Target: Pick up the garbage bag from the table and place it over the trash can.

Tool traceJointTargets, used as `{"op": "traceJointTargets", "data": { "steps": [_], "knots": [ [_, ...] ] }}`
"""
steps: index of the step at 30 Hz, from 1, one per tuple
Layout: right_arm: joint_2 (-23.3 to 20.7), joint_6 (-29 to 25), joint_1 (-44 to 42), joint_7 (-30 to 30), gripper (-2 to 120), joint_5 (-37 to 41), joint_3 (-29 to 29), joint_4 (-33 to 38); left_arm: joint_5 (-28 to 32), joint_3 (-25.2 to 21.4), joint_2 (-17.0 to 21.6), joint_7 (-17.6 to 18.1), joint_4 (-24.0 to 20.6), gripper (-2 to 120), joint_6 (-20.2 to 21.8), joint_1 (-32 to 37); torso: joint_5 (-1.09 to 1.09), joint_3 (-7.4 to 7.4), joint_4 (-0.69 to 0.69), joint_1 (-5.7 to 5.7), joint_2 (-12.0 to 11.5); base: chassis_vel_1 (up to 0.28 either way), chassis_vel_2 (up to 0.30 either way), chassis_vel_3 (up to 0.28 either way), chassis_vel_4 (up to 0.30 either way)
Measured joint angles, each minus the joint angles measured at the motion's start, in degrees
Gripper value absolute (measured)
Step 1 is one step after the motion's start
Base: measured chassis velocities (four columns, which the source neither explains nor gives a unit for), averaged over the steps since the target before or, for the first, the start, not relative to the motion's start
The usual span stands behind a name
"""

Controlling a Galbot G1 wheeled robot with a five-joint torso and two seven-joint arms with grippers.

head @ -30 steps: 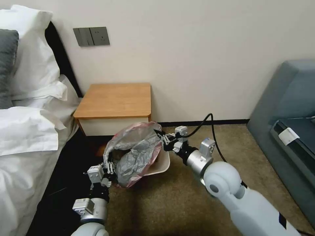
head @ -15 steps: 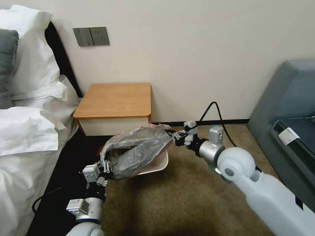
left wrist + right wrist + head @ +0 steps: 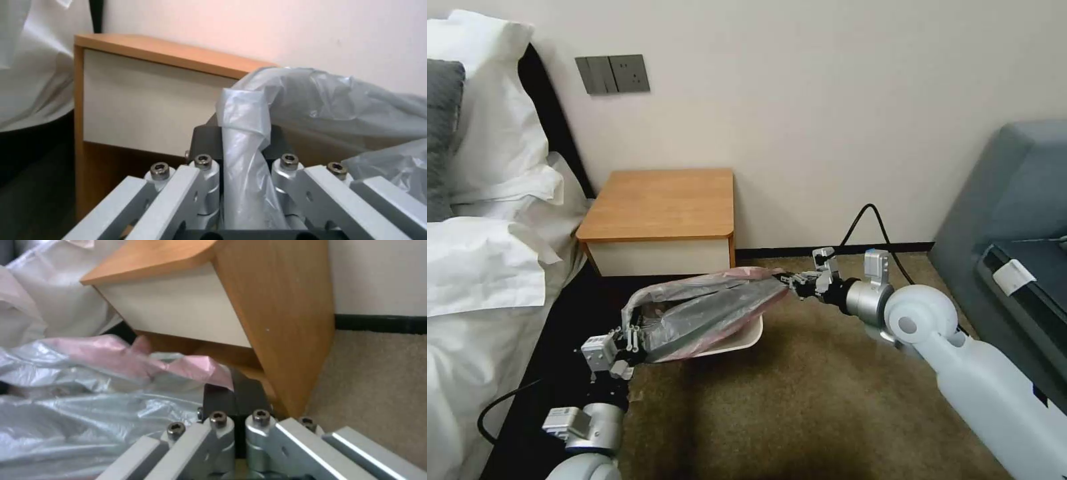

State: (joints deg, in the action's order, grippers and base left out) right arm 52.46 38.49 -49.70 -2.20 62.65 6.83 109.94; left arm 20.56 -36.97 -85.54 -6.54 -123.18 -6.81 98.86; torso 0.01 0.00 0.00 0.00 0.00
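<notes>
While I hold the bag stretched between both arms, I see it spread low over the bin, just in front of the counter, whose top is bare. The bin's near and right rim shows cream-white under the plastic; its left side is hidden by the bag. Open carpet lies in front and to the right, the bed crowds the left, and a grey sofa stands well off to the right. The bag is thin, crinkled, translucent grey with a pinkish-red rim, pulled into a long flat shape running from lower left to upper right. My left claw is clenched on the bag's left end; in the left wrist view a twisted strip of plastic runs up between its dark pads. My right claw is clenched on the pink rim at the right end, where the right wrist view shows the pads pressed together on the pink edge.
</notes>
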Motion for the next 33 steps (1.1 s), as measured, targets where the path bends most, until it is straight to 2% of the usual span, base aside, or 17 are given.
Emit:
{"op": "traceJointTargets", "data": {
  "steps": [3, 14, 27, 33],
  "knots": [
    [0.4, 1.0, 2.1, -1.2, 0, 0.7, -1.2, -1.5, 0.2, -0.1, 0.2, -2.3, 0.5, 11, -0.2, 0.0, -0.01, 0.0, 0.0, 0.0, 0.0, 0.0, 0.0, 0.0, 0.0],
    [-1.2, 2.2, 4.6, -4.5, 0, 0.4, -4.3, -6.6, 3.4, -0.9, 0.5, -6.7, 1.0, 11, -0.9, -0.4, 0.0, 0.0, 0.01, 0.0, 0.0, 0.0, 0.0, 0.0, 0.0],
    [-8.1, 0.4, -1.9, -11.1, 0, 1.1, -3.1, -2.3, 9.5, -1.0, 0.0, -8.4, 3.2, 11, 0.2, -1.7, 0.0, 0.0, -0.01, 0.0, 0.0, 0.0, 0.0, 0.0, 0.0],
    [-8.9, -0.5, -3.7, -12.9, 0, 0.8, -2.3, -0.8, 10.4, -1.0, -0.1, -8.4, 4.1, 11, 0.5, -2.1, 0.0, 0.0, 0.0, 0.0, 0.0, 0.0, 0.0, 0.0, 0.0]
  ]
}}
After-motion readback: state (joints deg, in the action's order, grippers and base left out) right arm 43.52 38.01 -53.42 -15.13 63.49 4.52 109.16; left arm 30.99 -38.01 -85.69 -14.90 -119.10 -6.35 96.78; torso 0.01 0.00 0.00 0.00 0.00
